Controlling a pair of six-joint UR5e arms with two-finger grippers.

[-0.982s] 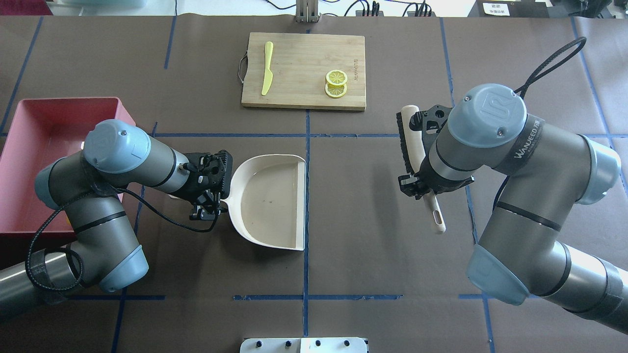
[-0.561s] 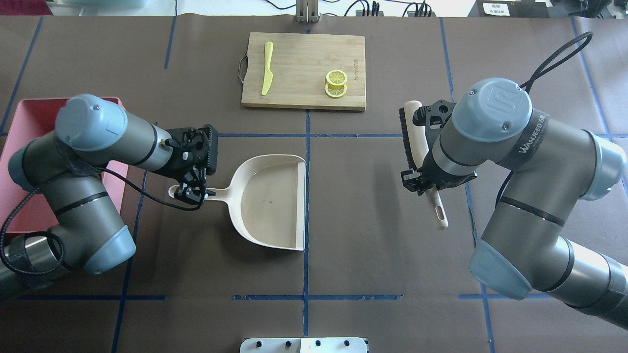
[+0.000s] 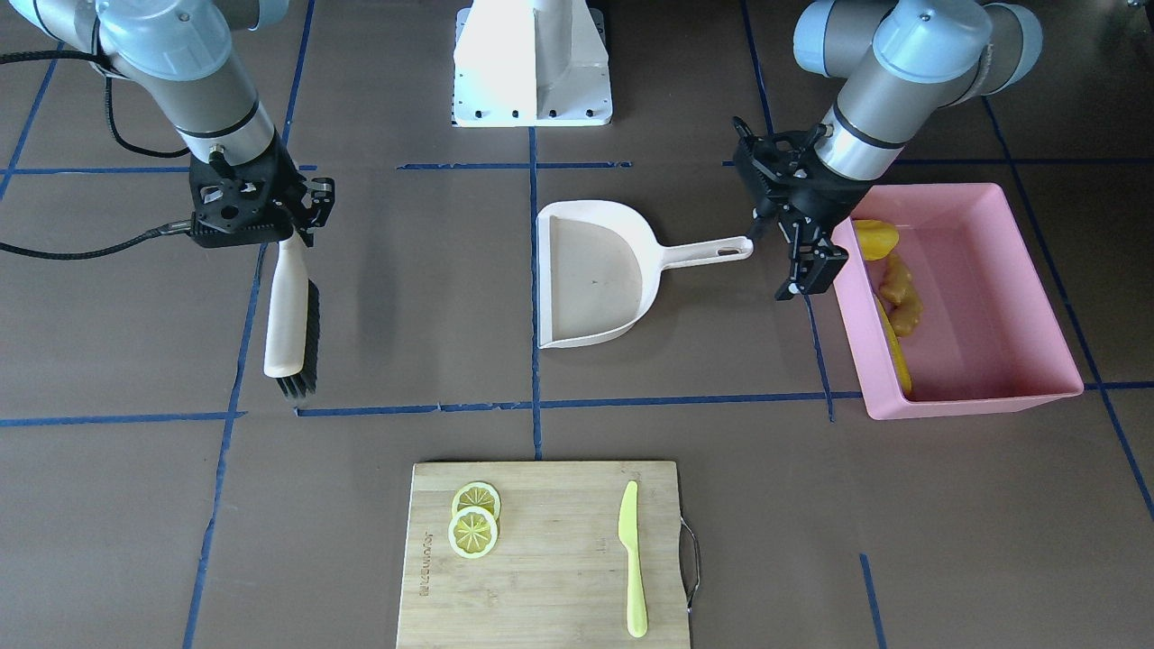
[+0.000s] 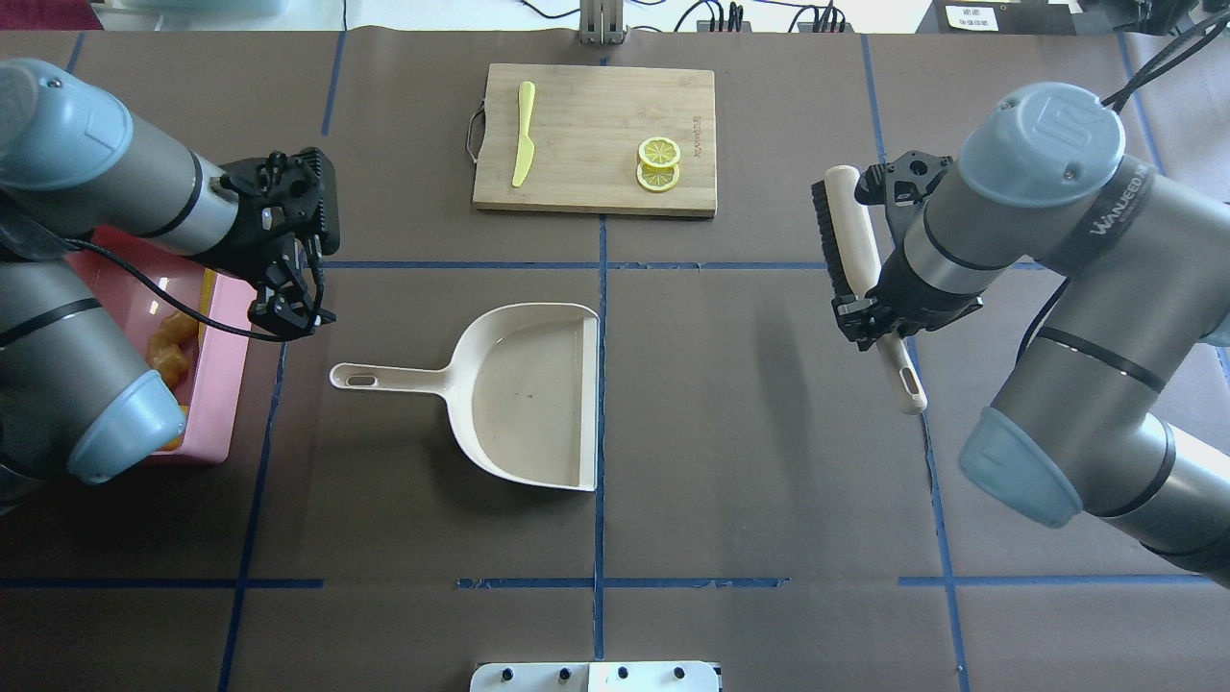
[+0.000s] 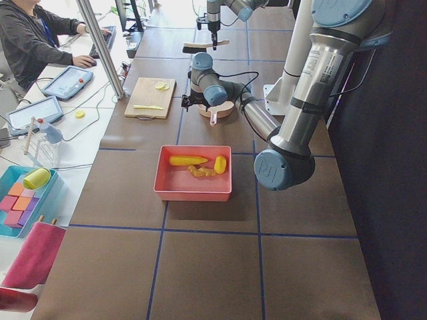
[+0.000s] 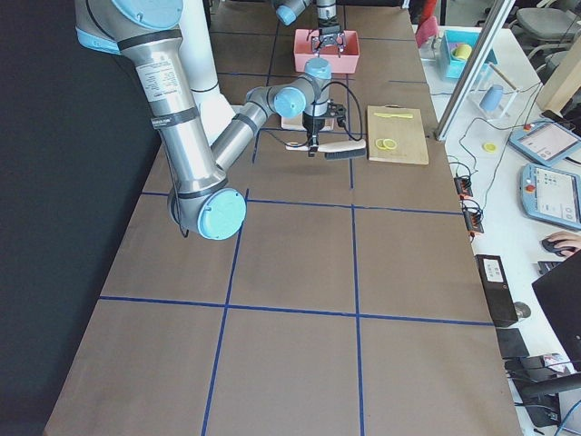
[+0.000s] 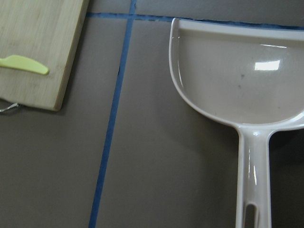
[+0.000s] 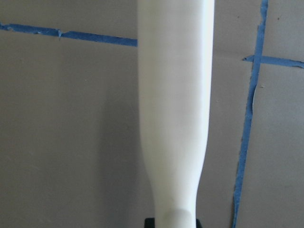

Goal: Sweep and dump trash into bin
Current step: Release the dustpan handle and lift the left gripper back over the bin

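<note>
The trash lies in the pink bin (image 3: 974, 395): a potato-like lump (image 3: 874, 239), a ginger root (image 3: 902, 293) and a corn cob (image 3: 897, 356). All three also show in the bin (image 5: 193, 195) in the left side view. My left gripper (image 4: 288, 312) hangs open and empty between the bin (image 4: 223, 384) and the beige dustpan's handle (image 4: 384, 377), touching neither. The dustpan (image 3: 590, 270) lies flat and empty mid-table. My right gripper (image 4: 870, 327) is shut on the brush (image 4: 846, 231), held above the table at the right.
A wooden cutting board (image 4: 596, 135) at the far middle carries two lemon slices (image 4: 658, 163) and a yellow-green knife (image 4: 524, 144). A person (image 5: 27, 40) sits at a side desk beyond the table. Blue tape lines (image 4: 601, 538) cross the brown surface.
My left gripper has come off the dustpan handle and moved back towards the bin; the dustpan has not moved. The right arm has carried the brush farther right and away.
</note>
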